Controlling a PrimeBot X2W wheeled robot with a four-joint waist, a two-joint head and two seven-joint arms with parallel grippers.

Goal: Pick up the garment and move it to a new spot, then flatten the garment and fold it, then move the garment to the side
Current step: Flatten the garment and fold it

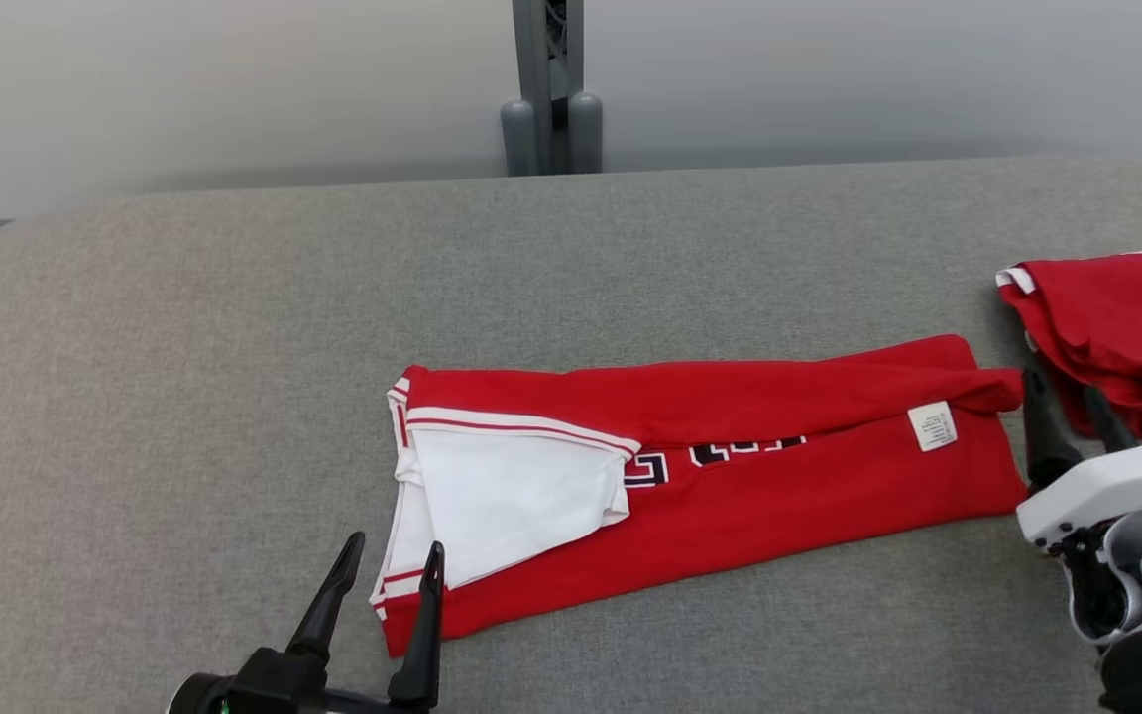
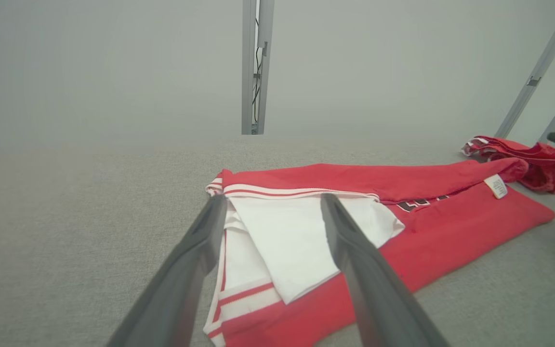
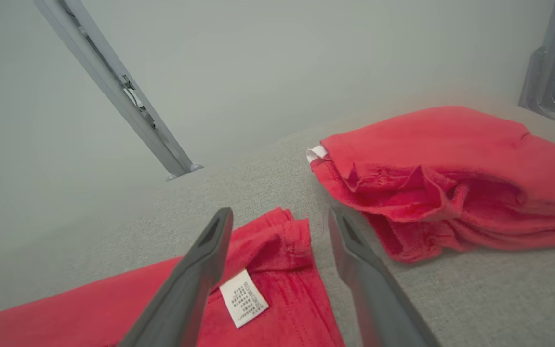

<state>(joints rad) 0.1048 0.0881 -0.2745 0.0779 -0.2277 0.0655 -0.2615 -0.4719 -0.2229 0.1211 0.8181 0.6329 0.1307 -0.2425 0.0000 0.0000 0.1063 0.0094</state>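
The garment (image 1: 779, 476) is a red jersey folded into a long strip across the grey table (image 1: 184, 347), with a white panel (image 1: 502, 496) turned up at its left end and a white label (image 1: 932, 426) near its right end. My left gripper (image 1: 393, 547) stands open at the strip's near left corner; in the left wrist view its fingers (image 2: 354, 260) frame the white panel (image 2: 301, 241). My right gripper (image 1: 1062, 387) is open just off the strip's right end. In the right wrist view its fingers (image 3: 195, 274) straddle the garment's bunched corner (image 3: 277, 241) beside the label (image 3: 244, 299).
A second red garment (image 1: 1116, 327) lies crumpled at the table's right edge, close behind my right gripper, and is also visible in the right wrist view (image 3: 451, 178). A grey post (image 1: 549, 89) stands behind the table's far edge. Bare table stretches to the left and far side.
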